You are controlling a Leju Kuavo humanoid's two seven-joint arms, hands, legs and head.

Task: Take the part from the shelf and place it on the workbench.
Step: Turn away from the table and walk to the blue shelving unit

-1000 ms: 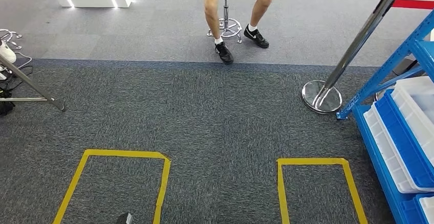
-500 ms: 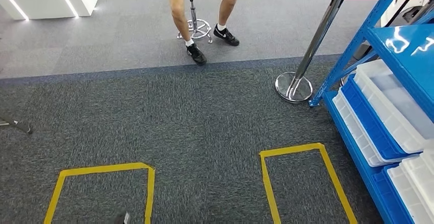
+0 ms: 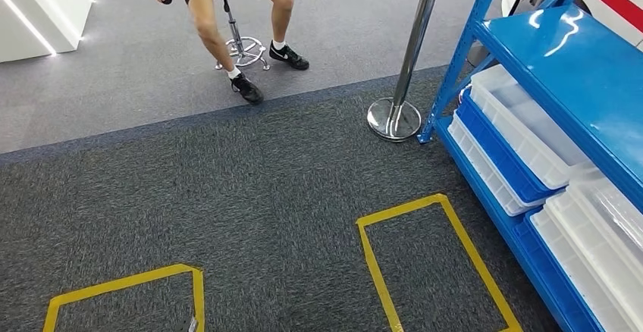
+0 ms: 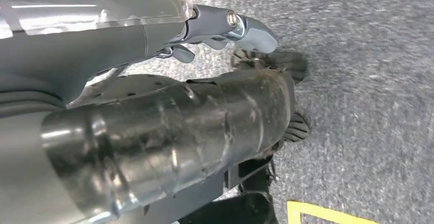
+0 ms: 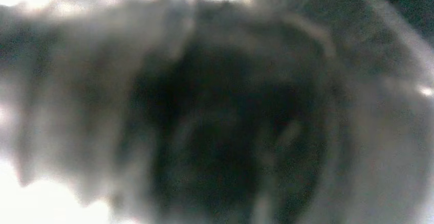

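Two tiers of the blue shelf [image 3: 561, 59] run along the frame's right edge, holding white bins [image 3: 523, 123]; no part is discernible there. Left hand [image 4: 225, 29] hangs over carpet, apparently empty, fingers slightly curled; the blurred right wrist view leaves that hand's state untellable.

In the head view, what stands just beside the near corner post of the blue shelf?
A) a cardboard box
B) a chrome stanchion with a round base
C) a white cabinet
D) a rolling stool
B: the chrome stanchion rises from its round base on the carpet next to the corner post of the blue shelf, while the stool stands farther away under a seated person.
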